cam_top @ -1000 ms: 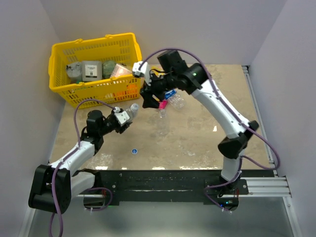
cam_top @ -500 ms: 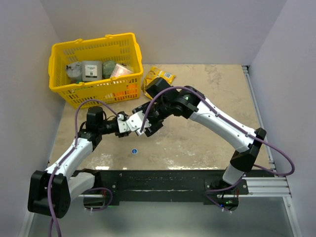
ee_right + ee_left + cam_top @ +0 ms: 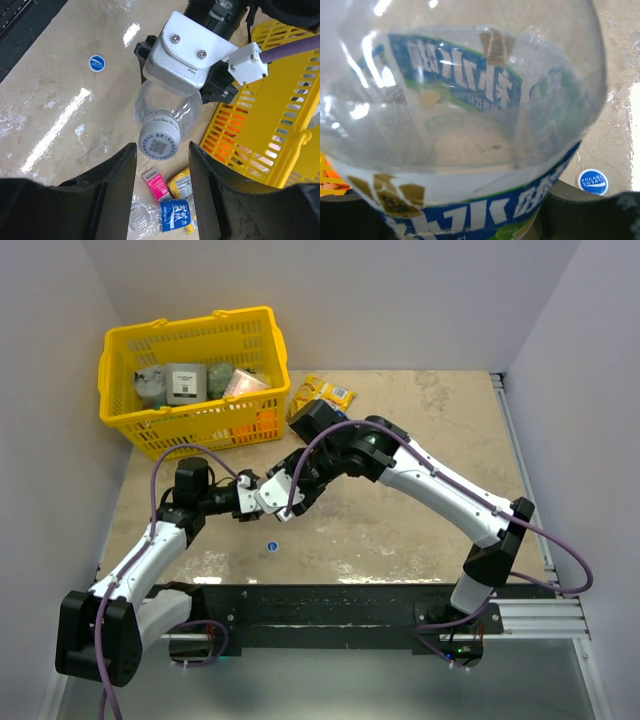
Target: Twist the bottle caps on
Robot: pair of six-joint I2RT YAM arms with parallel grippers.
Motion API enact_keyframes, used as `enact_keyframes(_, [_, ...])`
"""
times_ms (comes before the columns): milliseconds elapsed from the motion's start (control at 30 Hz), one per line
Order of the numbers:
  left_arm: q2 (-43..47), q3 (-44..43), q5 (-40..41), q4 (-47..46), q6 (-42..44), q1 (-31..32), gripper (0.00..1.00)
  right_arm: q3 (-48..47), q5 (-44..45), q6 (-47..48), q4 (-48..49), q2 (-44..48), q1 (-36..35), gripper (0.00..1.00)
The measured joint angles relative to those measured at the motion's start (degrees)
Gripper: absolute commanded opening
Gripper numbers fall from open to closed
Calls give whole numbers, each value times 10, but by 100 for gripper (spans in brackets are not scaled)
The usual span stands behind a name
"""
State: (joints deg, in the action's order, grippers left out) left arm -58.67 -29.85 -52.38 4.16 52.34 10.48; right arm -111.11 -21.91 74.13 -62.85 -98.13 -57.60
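Observation:
My left gripper (image 3: 265, 492) is shut on a clear bottle (image 3: 167, 107) with a blue and white label (image 3: 470, 210), and holds it off the table, neck pointing toward the right arm. A whitish cap (image 3: 160, 141) sits on its neck. My right gripper (image 3: 162, 167) is open, with a finger on each side of the cap and just short of it, not touching. A blue cap (image 3: 272, 545) lies on the table; it also shows in the right wrist view (image 3: 97, 63) and the left wrist view (image 3: 593, 181). A second bottle (image 3: 172, 215) with a dark blue label lies uncapped below. A third bottle is out of view.
A yellow basket (image 3: 190, 380) holding several items stands at the back left, close to both grippers (image 3: 280, 115). A pink packet (image 3: 155, 182) and a yellow packet (image 3: 182, 184) lie beside the fallen bottle. The yellow packet (image 3: 325, 392) also lies by the basket.
My right arm swung down from beside the basket to the neck of the held bottle. My left arm moved the bottle a little toward the front. Little moved in the last half second.

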Motion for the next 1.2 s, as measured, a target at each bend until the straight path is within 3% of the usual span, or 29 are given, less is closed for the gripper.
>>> enact_keyframes(167, [0, 0, 0, -1, 0, 0, 0, 0, 0, 11, -1, -6, -4, 47])
enact_keyframes(300, [0, 0, -1, -2, -1, 0, 0, 0, 2, 20, -2, -10, -6, 38])
enact_keyframes(433, [0, 0, -1, -2, -7, 0, 0, -1, 4, 19, -1, -10, -6, 15])
enact_keyframes(533, [0, 1, 3, -17, -23, 0, 0, -16, 10, -7, -3, -17, -6, 5])
enact_keyframes(633, [9, 23, 34, -89, -71, -3, 0, -88, 23, -90, -28, -60, -4, 0])
enact_keyframes(767, [45, 94, 158, -221, -162, -6, 0, -212, 25, -252, -53, -153, 18, 0])
enact_keyframes(867, [39, 109, 243, -254, -187, -2, 0, -252, -13, -396, -32, -201, 57, 0])
enact_keyframes(1033, [8, 109, 344, -292, -170, 13, 0, -234, -66, -555, 23, -219, 95, 0])
enact_keyframes(1200, [3, 127, 393, -362, -116, 13, 0, -233, -61, -610, 39, -219, 96, 0])
